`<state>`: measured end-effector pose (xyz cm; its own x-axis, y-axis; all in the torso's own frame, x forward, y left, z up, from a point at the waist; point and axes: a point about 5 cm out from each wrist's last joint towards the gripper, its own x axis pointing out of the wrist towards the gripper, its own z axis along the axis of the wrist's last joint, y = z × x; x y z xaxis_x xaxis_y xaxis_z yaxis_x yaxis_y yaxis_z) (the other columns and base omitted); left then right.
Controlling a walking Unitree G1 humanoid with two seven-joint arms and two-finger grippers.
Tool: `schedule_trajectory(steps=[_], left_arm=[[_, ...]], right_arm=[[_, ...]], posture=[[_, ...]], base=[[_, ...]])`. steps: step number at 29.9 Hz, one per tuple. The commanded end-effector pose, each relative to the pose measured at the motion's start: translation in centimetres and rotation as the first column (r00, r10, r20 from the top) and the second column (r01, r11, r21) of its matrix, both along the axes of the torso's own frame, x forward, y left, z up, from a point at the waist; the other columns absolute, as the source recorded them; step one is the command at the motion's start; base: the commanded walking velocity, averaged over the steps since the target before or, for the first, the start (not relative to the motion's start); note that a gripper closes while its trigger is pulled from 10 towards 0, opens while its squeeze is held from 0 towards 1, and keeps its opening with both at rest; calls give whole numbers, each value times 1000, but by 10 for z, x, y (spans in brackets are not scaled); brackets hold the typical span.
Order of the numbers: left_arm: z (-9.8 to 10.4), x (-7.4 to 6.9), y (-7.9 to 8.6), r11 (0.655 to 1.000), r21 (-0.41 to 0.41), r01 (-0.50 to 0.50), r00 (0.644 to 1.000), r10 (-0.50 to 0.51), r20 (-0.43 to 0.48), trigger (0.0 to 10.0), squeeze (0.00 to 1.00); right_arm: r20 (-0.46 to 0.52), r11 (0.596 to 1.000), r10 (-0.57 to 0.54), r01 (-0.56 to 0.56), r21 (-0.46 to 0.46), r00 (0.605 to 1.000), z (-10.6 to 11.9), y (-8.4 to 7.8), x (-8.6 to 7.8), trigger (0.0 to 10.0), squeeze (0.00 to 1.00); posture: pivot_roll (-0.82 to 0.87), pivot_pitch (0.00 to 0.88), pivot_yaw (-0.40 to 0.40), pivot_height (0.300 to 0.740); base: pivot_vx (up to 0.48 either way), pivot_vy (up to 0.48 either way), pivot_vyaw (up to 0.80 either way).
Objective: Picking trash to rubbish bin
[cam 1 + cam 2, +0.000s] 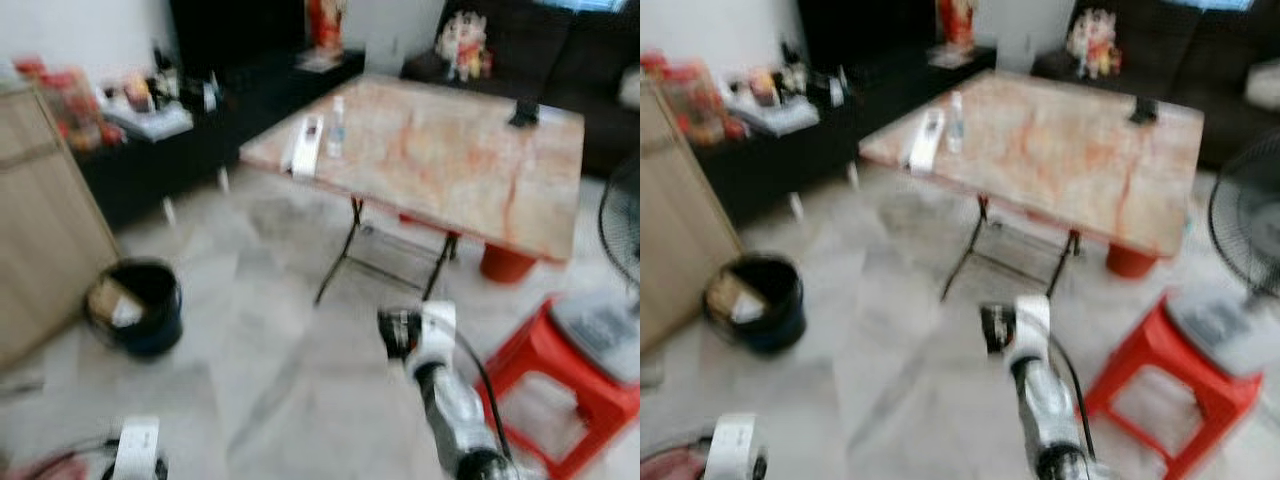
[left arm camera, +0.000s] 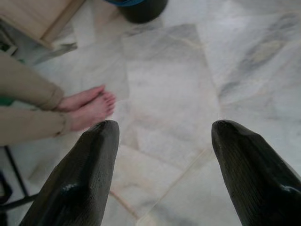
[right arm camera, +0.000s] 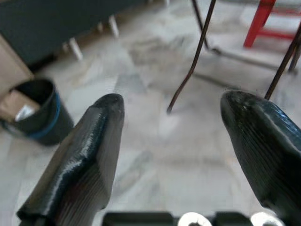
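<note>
A black rubbish bin (image 1: 140,305) stands on the marble floor at the left, with cardboard and paper inside it. On the near left corner of the folding table (image 1: 450,170) a small plastic bottle (image 1: 337,125) stands beside a flat white packet (image 1: 305,145). My right arm reaches forward over the floor in front of the table, and the right gripper (image 3: 171,101) is open and empty, with the bin (image 3: 33,113) off to one side. My left gripper (image 2: 163,129) hangs low over the floor tiles, open and empty, with the bin (image 2: 141,7) further off.
A person's bare feet (image 2: 89,106) rest on the floor near my left gripper. A red stool (image 1: 560,380) and a fan (image 1: 620,225) stand at the right. A wooden cabinet stands at the left beside the bin. A dark low cabinet (image 1: 170,150) holds clutter.
</note>
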<state>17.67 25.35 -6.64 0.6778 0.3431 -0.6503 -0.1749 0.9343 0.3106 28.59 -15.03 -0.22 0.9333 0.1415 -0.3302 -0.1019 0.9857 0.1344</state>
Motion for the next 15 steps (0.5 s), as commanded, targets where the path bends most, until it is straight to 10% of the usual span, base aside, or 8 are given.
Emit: schedule_trajectory(steps=[1, 8, 15], left_arm=[[-1, 0, -3, 1000, -2, 7, 1000, -7, -9, 10000, 0], [-3, -2, -2, 1000, 3, -4, 999, 4, -32, 10000, 0], [-4, -4, -1, 1000, -6, -20, 999, 20, -43, 10000, 0]], right_arm=[[-108, 999, -39, 38, -17, 993, -19, -9, -17, 10000, 0], [-305, 991, -132, 131, -23, 943, -49, -19, -51, 10000, 0], [-476, 983, -184, 175, -63, 860, -74, -23, -88, 10000, 0]], posture=[[-51, 0, -7, 740], [-53, 0, -7, 740], [-51, 0, -6, 740]], base=[[0, 0, 0], [0, 0, 0], [0, 0, -793]])
